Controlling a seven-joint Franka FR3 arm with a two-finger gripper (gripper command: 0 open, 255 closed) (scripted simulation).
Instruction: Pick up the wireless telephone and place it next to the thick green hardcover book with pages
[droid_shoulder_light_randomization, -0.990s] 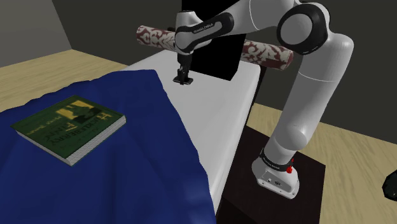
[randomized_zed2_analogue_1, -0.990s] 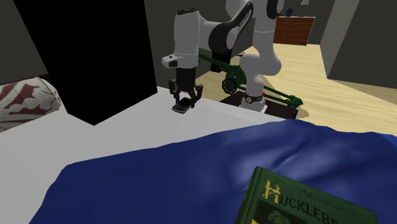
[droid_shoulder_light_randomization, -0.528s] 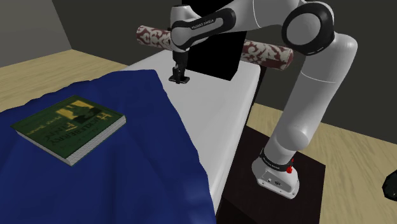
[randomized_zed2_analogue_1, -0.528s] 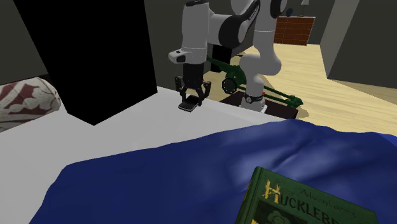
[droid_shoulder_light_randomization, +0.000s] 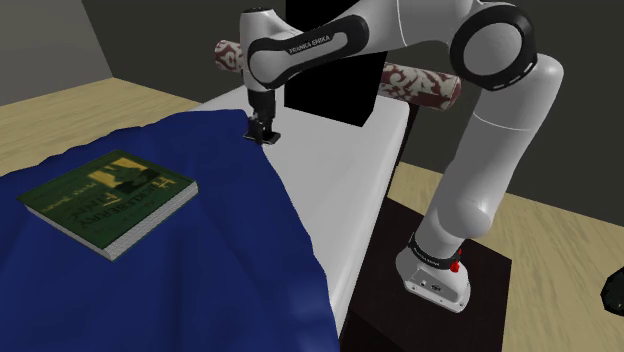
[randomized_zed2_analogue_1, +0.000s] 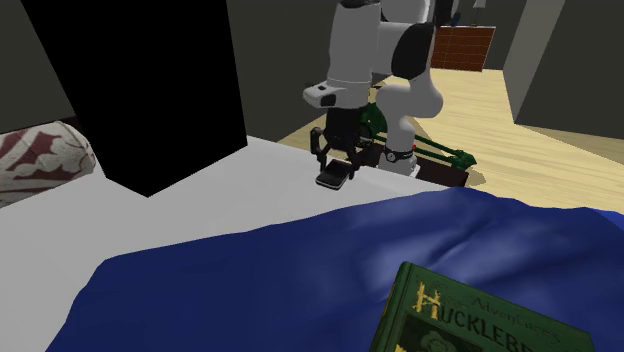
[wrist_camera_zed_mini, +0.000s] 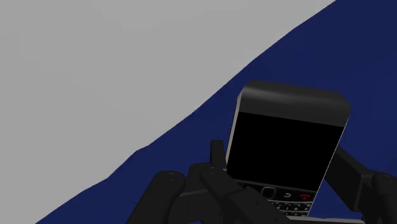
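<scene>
Bedroom, with white bed, blue blanket, patterned pillow

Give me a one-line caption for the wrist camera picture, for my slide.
Gripper clasping a black phone over the line where the blue blanket meets the pale bed.

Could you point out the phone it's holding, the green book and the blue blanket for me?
phone (wrist_camera_zed_mini: 286, 149), wrist view, on its black screen.
green book (droid_shoulder_light_randomization: 100, 195), shoulder view, on the middle of its cover.
blue blanket (droid_shoulder_light_randomization: 230, 270), shoulder view, on a bare stretch beside the book.
</scene>
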